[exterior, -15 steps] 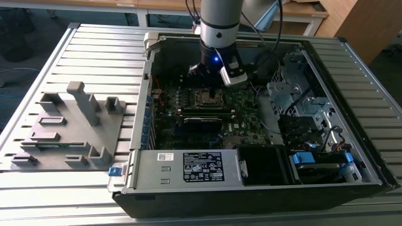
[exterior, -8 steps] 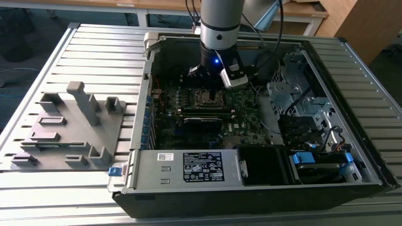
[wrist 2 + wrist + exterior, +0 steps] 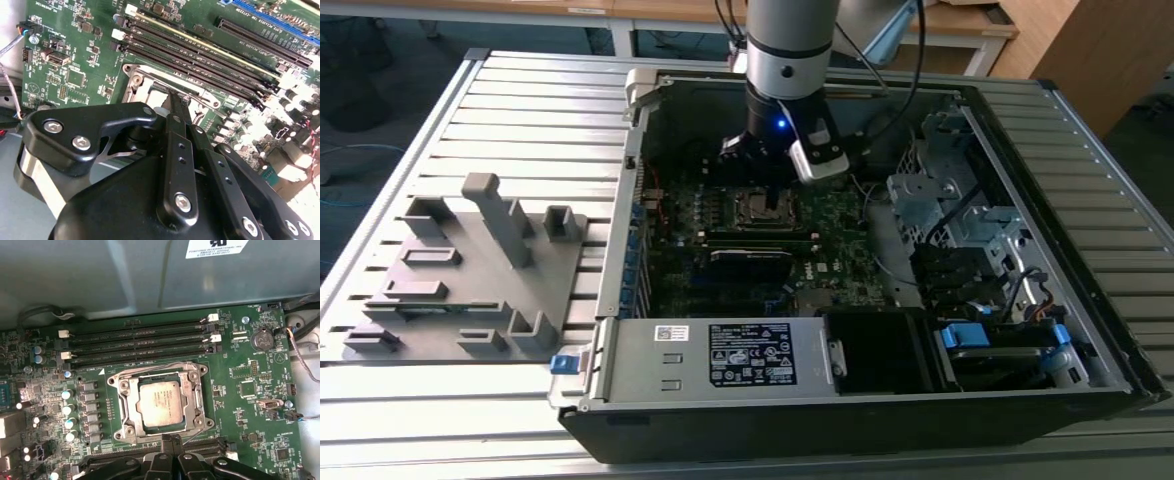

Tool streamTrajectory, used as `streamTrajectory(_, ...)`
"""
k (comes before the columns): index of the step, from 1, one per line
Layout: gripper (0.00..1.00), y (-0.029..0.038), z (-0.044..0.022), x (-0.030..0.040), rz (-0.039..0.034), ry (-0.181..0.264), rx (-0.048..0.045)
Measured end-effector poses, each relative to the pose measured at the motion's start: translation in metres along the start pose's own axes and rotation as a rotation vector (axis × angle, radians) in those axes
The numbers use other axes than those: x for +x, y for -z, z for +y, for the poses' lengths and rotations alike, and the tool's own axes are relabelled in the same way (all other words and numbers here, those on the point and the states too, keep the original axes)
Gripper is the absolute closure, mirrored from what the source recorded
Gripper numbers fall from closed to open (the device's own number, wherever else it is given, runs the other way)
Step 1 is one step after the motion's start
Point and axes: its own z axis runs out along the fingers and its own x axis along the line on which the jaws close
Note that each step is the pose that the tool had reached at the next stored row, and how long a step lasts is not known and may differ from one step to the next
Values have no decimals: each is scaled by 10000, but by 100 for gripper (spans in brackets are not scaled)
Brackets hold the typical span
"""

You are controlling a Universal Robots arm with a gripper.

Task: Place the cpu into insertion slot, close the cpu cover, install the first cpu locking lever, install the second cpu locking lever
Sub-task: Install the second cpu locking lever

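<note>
Open computer case (image 3: pixel 1067 330) on slatted bench, grey fixture plate (image 3: pixel 460 270) on the exterior view's left. Green motherboard (image 3: pixel 245 370) inside; memory slots (image 3: pixel 135 342) beside socket. Insertion slot (image 3: pixel 120 427) central. Cpu cover (image 3: pixel 134 405) apparently down over socket. Cpu (image 3: pixel 160 403) seated, silver top showing through window. Levers judged not yet latched. Gripper (image 3: pixel 172 441) at socket edge, fingertips pressed together, nothing pinched. White stickers on case; print unread.

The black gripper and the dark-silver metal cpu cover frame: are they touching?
Cannot tell. In the first wrist view the gripper reaches the edge of the cpu cover around the silver-grey square cpu, but neither contact nor a gap shows plainly.
</note>
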Motion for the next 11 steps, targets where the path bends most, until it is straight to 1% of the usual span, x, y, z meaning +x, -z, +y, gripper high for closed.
streamTrajectory(3, 90, 4, -24, -4, 1, -2, -9)
streamTrajectory(11, 90, 6, -141, -18, 2, -2, -24)
